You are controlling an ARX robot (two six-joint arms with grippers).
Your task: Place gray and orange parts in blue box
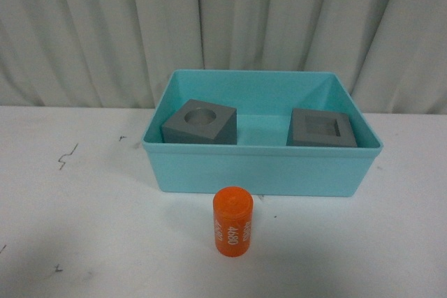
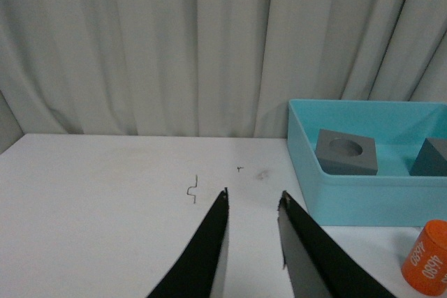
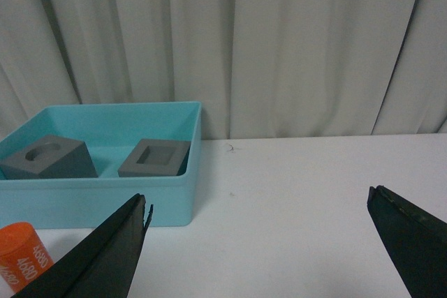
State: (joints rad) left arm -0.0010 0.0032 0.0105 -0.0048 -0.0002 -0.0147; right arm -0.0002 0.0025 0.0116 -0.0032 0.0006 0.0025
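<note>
Turquoise plastic is making up the blue box (image 1: 262,172), which is sitting on the white tabletop (image 1: 84,235) near its far edge, in front of a pale pleated curtain (image 1: 105,26). Both gray parts are lying inside it. The cube with the round recess (image 1: 200,123) is resting toward the box's left end, turned so that one corner is pointing at the near wall. The cube with the square recess (image 1: 323,129) is resting toward the right end, and bare box floor is showing between the two.

The orange cylinder (image 1: 232,222) is standing upright on the tabletop outside the box, just in front of the near wall and roughly at its middle. White digits reading 4680 are running lengthwise down its side. A few small dark scuff marks (image 1: 68,156) are showing on the tabletop to the left of the box.

In the left wrist view the left jaws are standing a little apart over bare tabletop, gripping nothing, with the box and the cylinder off to one side. In the right wrist view the right jaws are spread wide apart and are also gripping nothing, hanging above the tabletop on the near side of the box.
</note>
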